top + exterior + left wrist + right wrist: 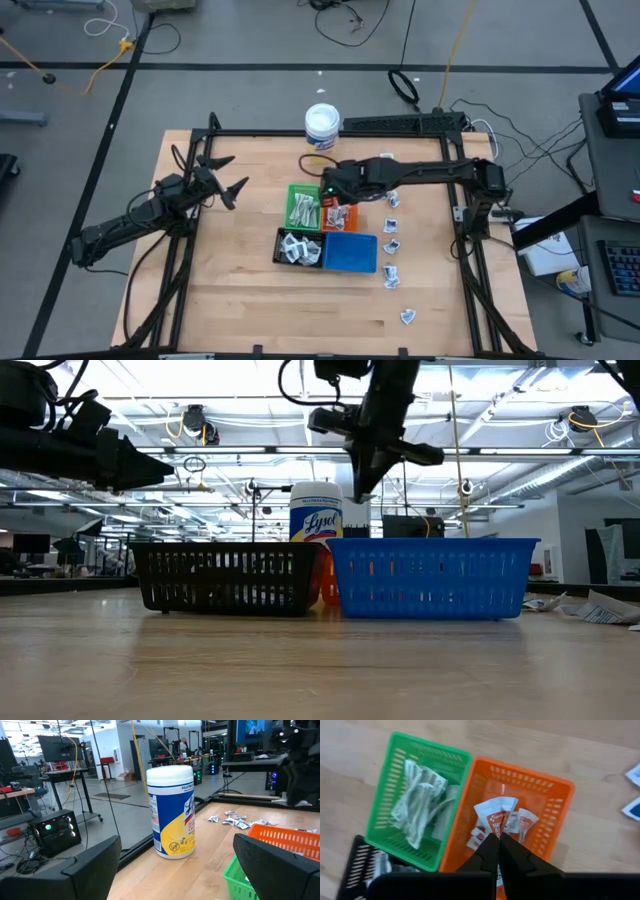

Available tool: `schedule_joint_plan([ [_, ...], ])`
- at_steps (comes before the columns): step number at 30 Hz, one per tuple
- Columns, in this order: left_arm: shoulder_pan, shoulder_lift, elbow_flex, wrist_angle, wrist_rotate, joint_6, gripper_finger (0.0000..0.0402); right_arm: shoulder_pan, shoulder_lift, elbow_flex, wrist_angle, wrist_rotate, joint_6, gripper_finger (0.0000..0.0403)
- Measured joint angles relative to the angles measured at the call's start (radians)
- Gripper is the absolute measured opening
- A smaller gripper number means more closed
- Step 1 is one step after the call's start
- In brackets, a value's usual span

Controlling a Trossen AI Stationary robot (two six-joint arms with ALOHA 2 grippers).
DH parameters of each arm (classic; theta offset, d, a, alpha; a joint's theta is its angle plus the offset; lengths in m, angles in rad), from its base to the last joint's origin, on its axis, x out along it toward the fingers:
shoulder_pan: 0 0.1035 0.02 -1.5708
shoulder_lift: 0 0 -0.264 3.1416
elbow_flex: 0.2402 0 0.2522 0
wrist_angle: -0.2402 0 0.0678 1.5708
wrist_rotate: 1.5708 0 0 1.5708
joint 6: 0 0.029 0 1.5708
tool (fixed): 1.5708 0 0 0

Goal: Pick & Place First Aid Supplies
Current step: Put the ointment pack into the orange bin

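My right gripper [335,196] hangs over the orange tray [344,222], pointing steeply down, shut on a white packet with red print [495,812]. More packets lie in the orange tray. The green tray [303,207] holds pale wrapped strips, and the black tray [298,248] holds white-grey packets. Nothing shows in the blue tray [350,253]. Several loose packets [392,245] lie flat on the table right of the trays. My left gripper [228,180] waits open at the table's left, pointing level toward the tub. My right gripper pinches one lower corner of the white packet [495,831] between its two fingertips [489,845], coming from above and slanting down. The packet sticks out past the fingertips, lifted clear above the orange tray.
A white-lidded, yellow-labelled tub [322,125] stands at the table's far edge, behind the trays. The four trays sit close together mid-table. Bare wood lies toward the near edge and at the left. The black frame rails [330,133] run round the table.
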Motion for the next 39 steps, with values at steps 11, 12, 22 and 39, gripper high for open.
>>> schedule_joint_plan([
  [11,0.000,0.000,0.000,-0.001,0.000,0.000,0.0392,0.030,0.139,-0.029,0.081,-0.079,-0.034,0.0000],
  [12,0.000,0.000,0.000,-0.001,0.000,0.000,0.0392,0.031,0.150,-0.031,0.087,-0.082,-0.038,0.0000],
  [22,0.000,0.000,0.000,0.000,0.000,0.000,0.0392,0.030,0.191,-0.048,0.153,-0.107,-0.068,0.0001],
  [39,0.000,0.000,0.000,0.000,0.000,0.000,0.0392,0.022,0.183,-0.048,0.182,-0.156,-0.254,0.0155],
])
